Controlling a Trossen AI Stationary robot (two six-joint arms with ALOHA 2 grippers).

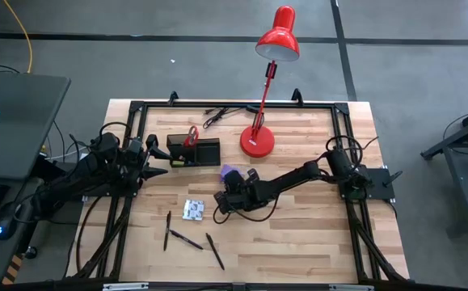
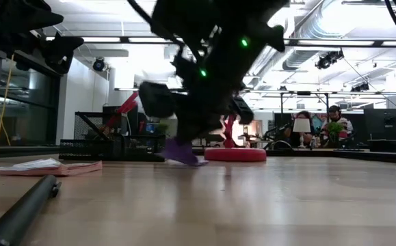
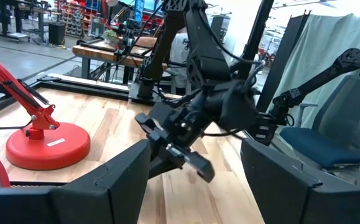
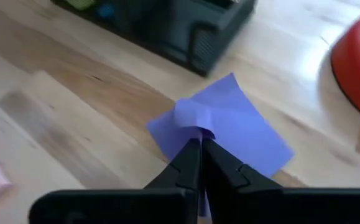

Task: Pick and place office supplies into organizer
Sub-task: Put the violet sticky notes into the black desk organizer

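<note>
I am working at a pale wooden butcher-block table (image 1: 298, 234) that is filling the centre of the high view. My right arm is reaching in from the right edge toward the middle of the frame, while my left arm is waiting at the left side.

A red desk lamp with a round base (image 1: 258, 142) is standing just right of the table's upper centre. Left of it, in the upper middle, the small black rectangular desk organizer (image 1: 193, 152) is sitting with the red-handled scissors (image 1: 191, 135) standing upright in its taller section.

My right gripper (image 4: 199, 144) is pinching the small purple square paper pad (image 4: 232, 124) at one edge, its two dark fingers pressed together on the sheet, which is buckling slightly at the grip. In the high view the pad (image 1: 230, 172) is lying just below and right of the organizer, near the lamp base. In the low view it (image 2: 180, 152) is tilting, one edge lifted off the wood.

My left gripper (image 1: 154, 159) is hovering with its fingers spread apart, just left of the organizer.

A small white-grey patterned square packet (image 1: 193, 210) is lying in the lower middle, and three thin black pens (image 1: 187, 239) are scattered below it.
</note>
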